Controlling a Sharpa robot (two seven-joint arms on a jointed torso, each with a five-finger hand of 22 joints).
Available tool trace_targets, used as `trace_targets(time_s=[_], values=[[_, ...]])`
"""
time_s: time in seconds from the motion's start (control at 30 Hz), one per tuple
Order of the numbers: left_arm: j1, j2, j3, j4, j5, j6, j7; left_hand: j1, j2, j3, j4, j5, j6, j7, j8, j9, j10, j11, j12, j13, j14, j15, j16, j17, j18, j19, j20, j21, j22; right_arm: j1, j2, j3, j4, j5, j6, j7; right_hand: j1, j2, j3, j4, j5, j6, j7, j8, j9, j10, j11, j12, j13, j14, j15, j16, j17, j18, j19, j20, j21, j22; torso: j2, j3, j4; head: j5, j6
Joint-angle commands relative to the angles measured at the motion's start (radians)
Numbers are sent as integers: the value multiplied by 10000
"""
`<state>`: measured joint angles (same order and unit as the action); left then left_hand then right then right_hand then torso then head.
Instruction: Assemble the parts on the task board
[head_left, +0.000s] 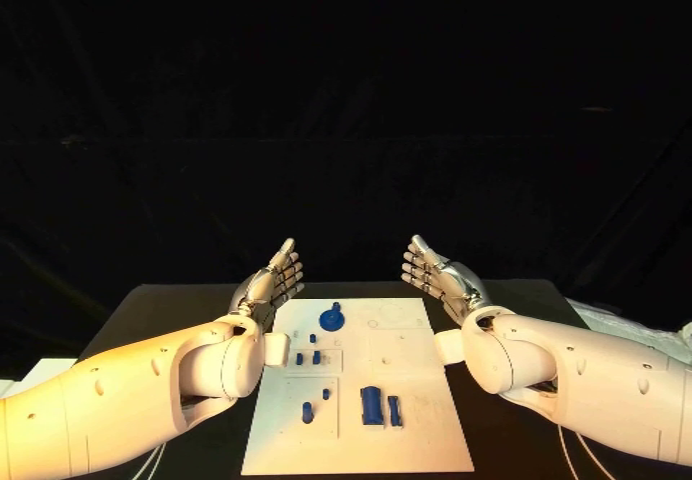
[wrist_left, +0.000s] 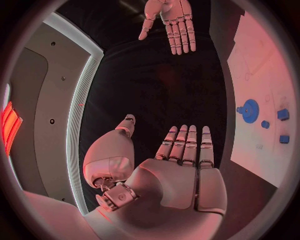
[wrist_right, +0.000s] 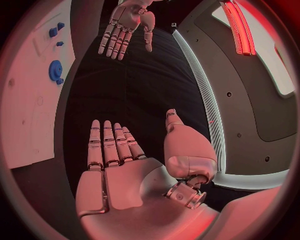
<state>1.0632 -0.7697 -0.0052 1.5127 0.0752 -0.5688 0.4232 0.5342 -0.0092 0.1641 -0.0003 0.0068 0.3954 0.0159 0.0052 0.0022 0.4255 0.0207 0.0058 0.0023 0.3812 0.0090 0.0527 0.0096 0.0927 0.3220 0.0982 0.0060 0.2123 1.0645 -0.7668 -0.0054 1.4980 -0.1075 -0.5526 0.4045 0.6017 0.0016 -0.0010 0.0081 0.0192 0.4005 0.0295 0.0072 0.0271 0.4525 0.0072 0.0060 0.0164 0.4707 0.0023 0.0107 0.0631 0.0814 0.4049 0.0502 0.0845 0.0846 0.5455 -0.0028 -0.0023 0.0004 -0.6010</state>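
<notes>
Blue parts (head_left: 372, 404) loose on task board (head_left: 411, 440); both hands' fingers (head_left: 281, 268) straight, holding nothing; stage unclear.

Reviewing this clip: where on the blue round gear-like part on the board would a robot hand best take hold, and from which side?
Probably from above, fingers pinching across the rim of the blue gear. It seems to lie flat at the far end of the task board, so its sides offer little. The left robot hand, open above the table, is nearer than the right robot hand.
</notes>
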Motion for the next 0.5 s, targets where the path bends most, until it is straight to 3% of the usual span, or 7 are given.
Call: trace_targets(time_s=[0.03,0.17,0.4,0.43,0.5], values=[[-74,-57,34,345,-652,-1670,845,-1704,92,-524,3,-68,-1257,-159,-52,-22,-1354,-207,-58,-23,-1221,-90,-527,-96,-927,-1028,-982,-60,-679,-80,-77,31,401,876,-1749,971,-1939,-16,10,-81,-192,-1291,-295,-72,-271,-1455,-72,-60,-164,-1516,-23,-107,-631,-814,-1300,-502,-845,-846,-13,28,23,-4,10],[-126,-98,50,550,-742,-1978,955,-2232,92,-686,3,-68,-1649,-159,-52,-22,-1775,-207,-58,-23,-1596,-90,-527,-96,-927,-1326,-982,-60,-888,-135,-124,50,672,1046,-2110,1128,-2528,-16,10,-81,-192,-1684,-295,-72,-271,-1897,-72,-60,-164,-1972,-23,-107,-631,-814,-1694,-502,-845,-846,-13,28,23,-4,10],[-132,-103,52,573,-752,-2012,968,-2999,92,-910,3,-68,-2216,-159,-52,-22,-2391,-207,-58,-23,-2142,-90,-527,-96,-927,-1799,-982,-60,-1193,-145,-132,54,720,1075,-2174,1155,-3374,-16,10,-81,-192,-2247,-295,-72,-271,-2536,-72,-60,-164,-2636,-23,-107,-631,-814,-2272,-502,-845,-846,-13,28,23,-4,10],[-132,-103,52,573,-752,-2012,968,-3095,92,-1641,3,-68,-2287,-159,-52,-22,-2467,-207,-58,-23,-2213,-90,-527,-96,-927,-1852,-982,-60,-1232,-145,-132,54,720,1075,-2174,1155,-3454,-16,10,-81,-192,-2303,-295,-72,-271,-2595,-72,-60,-164,-2702,-23,-107,-631,-814,-2324,-502,-845,-846,-13,28,23,-4,10],[-132,-103,52,573,-752,-2012,968,-3281,92,-1641,3,-68,-2432,-159,-52,-22,-2613,-207,-58,-23,-2346,-90,-527,-96,-927,-1962,-982,-60,-1305,-145,-132,54,720,1075,-2174,1155,-3675,-16,10,-81,-192,-2451,-295,-72,-271,-2764,-72,-60,-164,-2875,-23,-107,-631,-814,-2472,-502,-845,-846,-13,28,23,-4,10]])
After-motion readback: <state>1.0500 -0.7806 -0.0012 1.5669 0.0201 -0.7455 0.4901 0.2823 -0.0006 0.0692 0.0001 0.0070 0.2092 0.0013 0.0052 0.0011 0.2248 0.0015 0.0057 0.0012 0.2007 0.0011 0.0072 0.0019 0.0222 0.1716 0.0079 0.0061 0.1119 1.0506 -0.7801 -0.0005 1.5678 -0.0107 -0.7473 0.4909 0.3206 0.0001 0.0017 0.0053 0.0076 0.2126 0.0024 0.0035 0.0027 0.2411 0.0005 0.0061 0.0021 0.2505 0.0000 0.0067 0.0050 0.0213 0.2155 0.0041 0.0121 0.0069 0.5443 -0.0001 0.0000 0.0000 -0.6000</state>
